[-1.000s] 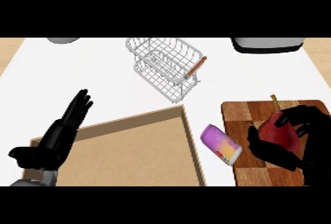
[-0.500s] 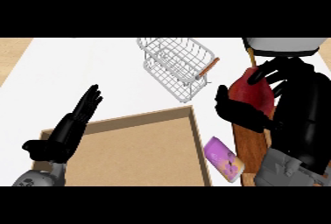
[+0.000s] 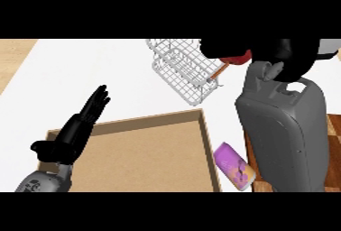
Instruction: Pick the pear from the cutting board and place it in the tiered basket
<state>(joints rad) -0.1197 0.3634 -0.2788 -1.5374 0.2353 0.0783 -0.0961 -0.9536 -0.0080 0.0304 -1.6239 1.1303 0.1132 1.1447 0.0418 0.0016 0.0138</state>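
The pear point(image 3: 237, 58) is up in the right hand point(image 3: 266, 49). Only a patch of its red skin peeks out, because the black fingers and thumb are curled round it and cover most of it. Hand and fruit sit at the far right of the scene, right at the right-hand edge of the tiered basket point(image 3: 180, 67). Whether the pear touches the wire, I cannot tell.

The basket is white wire, tilted in this view, with an orange-brown handle point(image 3: 218, 73) on its right side, just below the pear. It stands on the white counter point(image 3: 86, 67).

The grey right forearm point(image 3: 283, 131) runs from the near edge up to the hand and fills the right side. Behind it the wooden cutting board point(image 3: 334, 135) shows only as strips along the right edge and under the arm. No pear is visible on those strips.

Left of the forearm a purple packet point(image 3: 234, 165) lies on the counter, just beside the right wall of a shallow brown tray point(image 3: 133, 153).

Over on the near left, the left hand point(image 3: 73, 135) rests open at the tray's left edge. Its fingers are straight and point away, and it holds nothing.
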